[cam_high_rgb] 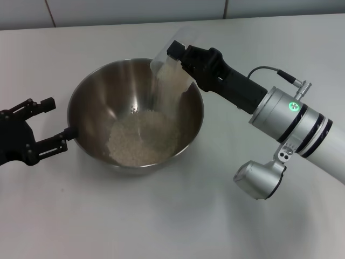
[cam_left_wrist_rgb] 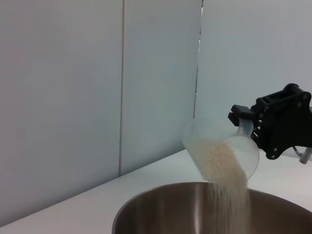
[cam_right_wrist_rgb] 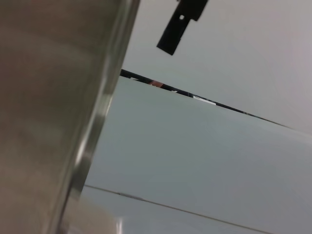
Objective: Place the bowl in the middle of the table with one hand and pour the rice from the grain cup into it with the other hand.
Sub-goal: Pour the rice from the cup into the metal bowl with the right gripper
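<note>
Head view: right hand [cam_high_rgb: 173,53] tips grain cup [cam_high_rgb: 171,67] over bowl [cam_high_rgb: 91,91].

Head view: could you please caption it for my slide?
Right pincer tips the grain cup, streaming rice into the bowl.

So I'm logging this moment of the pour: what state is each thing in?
bowl: upright on the table, partly filled.
grain cup: tipped over the bowl, mouth down.
rice: streaming from the cup onto a pile in the bowl.
right pincer: shut on the grain cup.
left pincer: open, at the bowl's left rim.
</note>
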Available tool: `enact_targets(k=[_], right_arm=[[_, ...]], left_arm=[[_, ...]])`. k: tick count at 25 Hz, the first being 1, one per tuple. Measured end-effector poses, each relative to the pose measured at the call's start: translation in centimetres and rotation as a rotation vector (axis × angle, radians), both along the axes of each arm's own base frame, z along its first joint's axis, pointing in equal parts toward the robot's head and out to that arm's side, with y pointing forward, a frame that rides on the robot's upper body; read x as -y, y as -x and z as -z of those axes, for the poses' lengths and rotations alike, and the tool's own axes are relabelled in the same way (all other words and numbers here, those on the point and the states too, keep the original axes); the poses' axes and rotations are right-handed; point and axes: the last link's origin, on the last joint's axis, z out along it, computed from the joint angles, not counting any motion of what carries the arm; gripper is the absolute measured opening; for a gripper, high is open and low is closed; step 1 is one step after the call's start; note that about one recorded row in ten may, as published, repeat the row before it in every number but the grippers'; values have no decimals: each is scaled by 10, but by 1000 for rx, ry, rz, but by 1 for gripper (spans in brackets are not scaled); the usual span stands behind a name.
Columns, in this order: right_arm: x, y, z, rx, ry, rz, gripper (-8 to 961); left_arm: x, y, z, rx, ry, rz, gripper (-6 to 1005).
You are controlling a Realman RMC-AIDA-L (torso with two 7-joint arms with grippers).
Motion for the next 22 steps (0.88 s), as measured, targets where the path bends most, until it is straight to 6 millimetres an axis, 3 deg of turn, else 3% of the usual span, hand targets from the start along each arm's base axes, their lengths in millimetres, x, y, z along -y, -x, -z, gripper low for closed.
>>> enact_targets(k=[22], right_arm=[[4, 6, 5, 142, -133, -133, 70]], left_arm=[[-4, -3, 1, -5, -5, 11, 814]])
